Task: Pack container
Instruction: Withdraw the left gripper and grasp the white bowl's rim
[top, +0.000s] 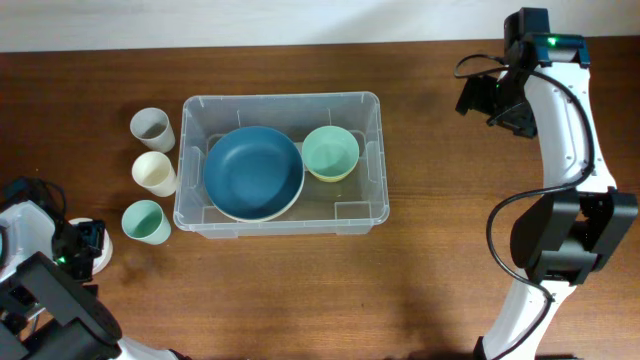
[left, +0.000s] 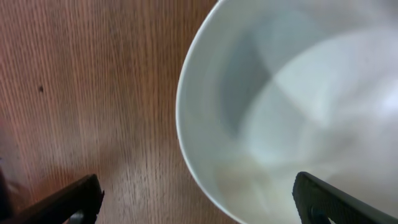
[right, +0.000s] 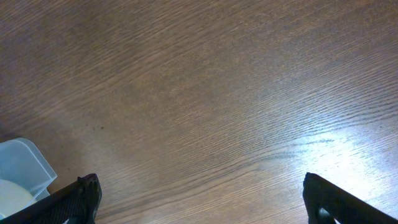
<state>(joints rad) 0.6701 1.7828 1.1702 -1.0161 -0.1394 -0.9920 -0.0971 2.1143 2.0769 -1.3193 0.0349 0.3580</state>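
Clear container (top: 280, 97), centre frame, holds one blue bowl (top: 254, 172), one green bowl (top: 331, 152); three cups (top: 154, 171) flank its left. Left gripper (left: 198, 202) gapes over one white bowl (left: 292, 106); right gripper (right: 202, 199) gapes too.

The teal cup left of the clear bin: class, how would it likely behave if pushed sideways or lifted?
The teal cup stands upright and looks empty and thin-walled, so it is probably light. Its smooth wall might slip in a grip. Being round, it could roll if a high push tips it.
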